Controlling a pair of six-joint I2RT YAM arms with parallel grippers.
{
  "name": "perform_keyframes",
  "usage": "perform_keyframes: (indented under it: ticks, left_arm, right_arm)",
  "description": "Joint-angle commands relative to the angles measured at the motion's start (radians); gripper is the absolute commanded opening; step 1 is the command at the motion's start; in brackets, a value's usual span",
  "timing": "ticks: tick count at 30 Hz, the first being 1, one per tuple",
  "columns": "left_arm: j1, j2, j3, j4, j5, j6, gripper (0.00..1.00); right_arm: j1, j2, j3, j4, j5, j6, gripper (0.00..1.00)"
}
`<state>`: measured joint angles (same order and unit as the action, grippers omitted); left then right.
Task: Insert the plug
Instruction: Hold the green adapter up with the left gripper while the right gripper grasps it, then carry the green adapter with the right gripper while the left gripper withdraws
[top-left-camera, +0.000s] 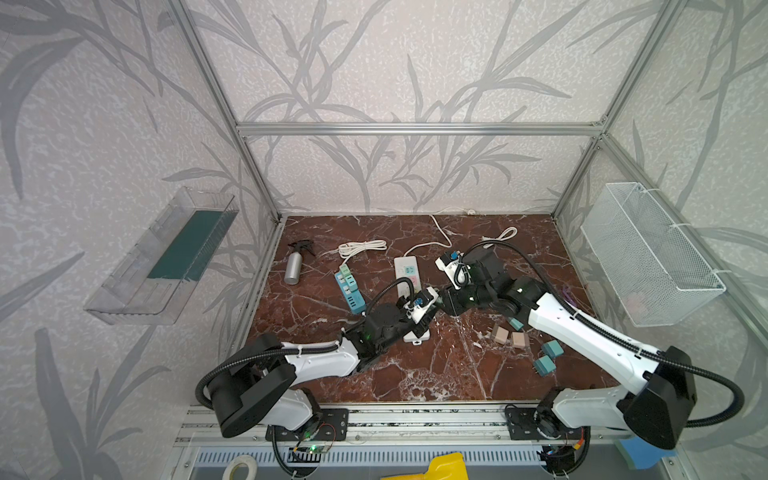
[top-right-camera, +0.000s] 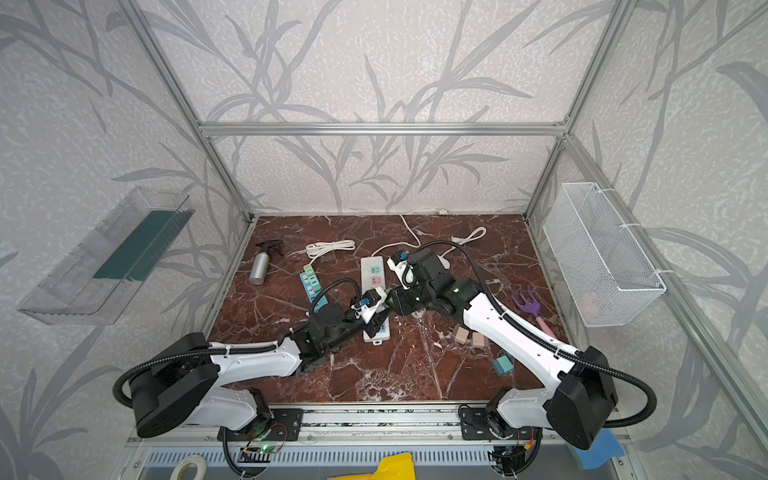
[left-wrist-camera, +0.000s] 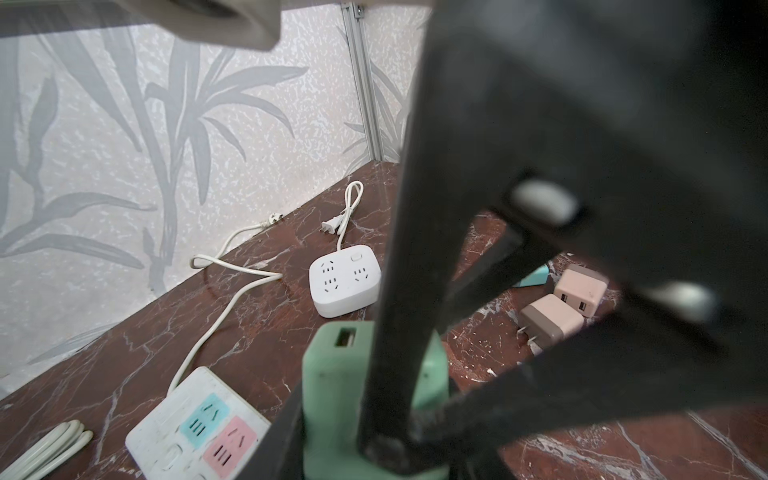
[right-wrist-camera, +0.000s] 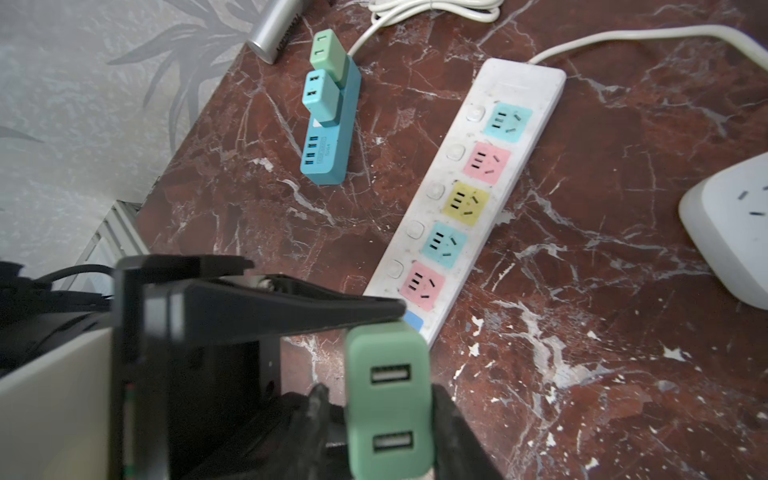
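A mint-green plug (right-wrist-camera: 388, 399) with two USB ports hangs above the near end of the long white power strip (right-wrist-camera: 478, 187), which has several coloured sockets. My left gripper (left-wrist-camera: 374, 436) is shut on the green plug (left-wrist-camera: 332, 374); one of its fingers (right-wrist-camera: 291, 311) lies along the plug's upper edge. My right gripper (right-wrist-camera: 388, 415) has come in from the other side, and its fingers sit against the plug's two sides. In a top view both grippers meet over the strip (top-right-camera: 372, 270), with the green plug (top-right-camera: 389, 296) barely showing. Its prongs are hidden.
A blue strip (right-wrist-camera: 328, 137) with two small plugs in it lies left of the white one. A white square socket block (left-wrist-camera: 345, 282) and cords lie toward the back. Pink chargers (top-left-camera: 509, 336) and teal chargers (top-left-camera: 548, 357) lie at right, and a spray bottle (top-left-camera: 294, 266) at left.
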<state>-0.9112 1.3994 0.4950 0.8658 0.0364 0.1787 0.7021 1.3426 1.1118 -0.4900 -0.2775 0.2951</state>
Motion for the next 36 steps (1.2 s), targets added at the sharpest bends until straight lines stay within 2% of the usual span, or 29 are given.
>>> perform_keyframes:
  ticks: [1,4,6,7,8,9,10,12,14,16,17,18,19,20,24,30,33,36]
  left_arm:
    - [-0.014,-0.035,-0.029,0.067,-0.005,0.046,0.00]
    - [-0.017,-0.035,-0.042,0.091,-0.041,0.058,0.01]
    - [-0.020,-0.030,-0.039,0.091,-0.101,0.050,0.35]
    - [-0.021,-0.031,-0.041,0.098,-0.153,0.031,0.46]
    - [-0.022,-0.035,-0.050,0.116,-0.233,-0.004,0.60]
    - [-0.023,-0.045,-0.072,0.156,-0.329,-0.055,0.88]
    - [-0.023,-0.056,-0.100,0.200,-0.416,-0.102,0.99]
    - [-0.023,-0.115,-0.174,0.257,-0.616,-0.249,0.99]
    - [-0.022,-0.223,-0.230,0.186,-0.735,-0.377,0.99]
    - [-0.018,-0.382,-0.219,-0.119,-0.830,-0.553,0.99]
    - [-0.005,-0.477,-0.182,-0.364,-0.840,-0.646,0.99]
    - [0.017,-0.557,-0.139,-0.607,-0.840,-0.754,0.99]
    - [0.040,-0.613,-0.117,-0.745,-0.824,-0.817,0.99]
    - [0.067,-0.673,-0.110,-0.834,-0.788,-0.837,0.99]
    - [0.158,-0.839,-0.128,-0.988,-0.647,-0.891,0.99]
    - [0.184,-0.840,-0.130,-1.044,-0.554,-0.923,0.99]
    - [0.185,-0.807,-0.134,-1.041,-0.528,-0.942,0.99]
    - [0.186,-0.796,-0.134,-1.029,-0.503,-0.930,0.99]
  right_arm:
    - [0.005,0.028,0.025,0.042,-0.029,0.011,0.25]
    - [0.006,0.028,0.017,0.093,-0.060,0.031,0.07]
    - [0.005,0.011,0.005,0.134,-0.061,0.049,0.00]
    - [0.006,0.005,0.008,0.146,-0.054,0.054,0.00]
    - [0.005,0.003,0.016,0.151,-0.042,0.058,0.00]
    - [0.004,0.004,0.027,0.152,-0.018,0.061,0.00]
    - [0.004,0.008,0.042,0.151,0.009,0.065,0.00]
    - [0.005,0.035,0.078,0.145,0.091,0.071,0.00]
    - [0.011,0.081,0.115,0.144,0.174,0.069,0.00]
    - [0.016,0.153,0.165,0.144,0.230,0.055,0.00]
    - [0.017,0.199,0.211,0.125,0.244,0.050,0.00]
    - [0.018,0.242,0.251,0.118,0.260,0.058,0.00]
    - [0.018,0.272,0.273,0.129,0.272,0.066,0.00]
    - [0.019,0.308,0.292,0.150,0.288,0.078,0.00]
    - [0.020,0.504,0.454,0.100,0.374,0.100,0.00]
    - [0.027,0.721,0.665,0.001,0.460,0.118,0.00]
    - [0.031,0.774,0.722,-0.055,0.544,0.120,0.00]
    - [0.036,0.811,0.766,-0.096,0.564,0.117,0.00]
